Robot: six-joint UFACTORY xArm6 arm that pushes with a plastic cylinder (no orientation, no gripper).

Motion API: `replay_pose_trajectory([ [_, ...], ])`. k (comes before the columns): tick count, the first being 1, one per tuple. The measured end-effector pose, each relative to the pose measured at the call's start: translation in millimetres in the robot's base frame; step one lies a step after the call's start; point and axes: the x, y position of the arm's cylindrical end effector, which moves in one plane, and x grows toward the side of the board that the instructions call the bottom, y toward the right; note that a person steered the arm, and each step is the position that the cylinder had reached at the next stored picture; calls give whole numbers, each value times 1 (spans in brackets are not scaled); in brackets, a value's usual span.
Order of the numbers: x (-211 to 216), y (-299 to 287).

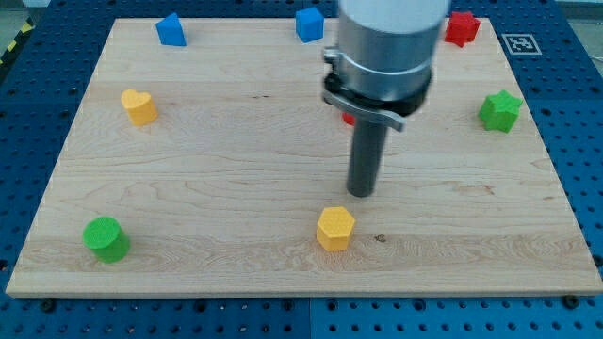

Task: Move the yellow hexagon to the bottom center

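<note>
Wooden board (236, 188) on blue pegboard; yellow hexagon (335, 228) already sits near bottom center, so task looks basically done. my tip (362, 193) just above-right of it, apart, not touching. No fingers, bare rod. Green cylinder (105, 237) bottom-left, well apart

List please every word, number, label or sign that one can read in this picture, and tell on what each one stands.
No readable word, number or brand appears anywhere.
One sign only: a black-and-white square marker on the blue perforated surface, past the wooden board at the view's top right corner; it is a pattern, not text.
The blocks, such as the yellow hexagon, and the arm above my tip carry no visible writing.
</note>
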Motion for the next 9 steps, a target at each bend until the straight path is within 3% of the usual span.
replay_pose_trajectory([
  [1,30,5],
  [2,33,5],
  [5,33,-45],
  [9,7,-54],
])
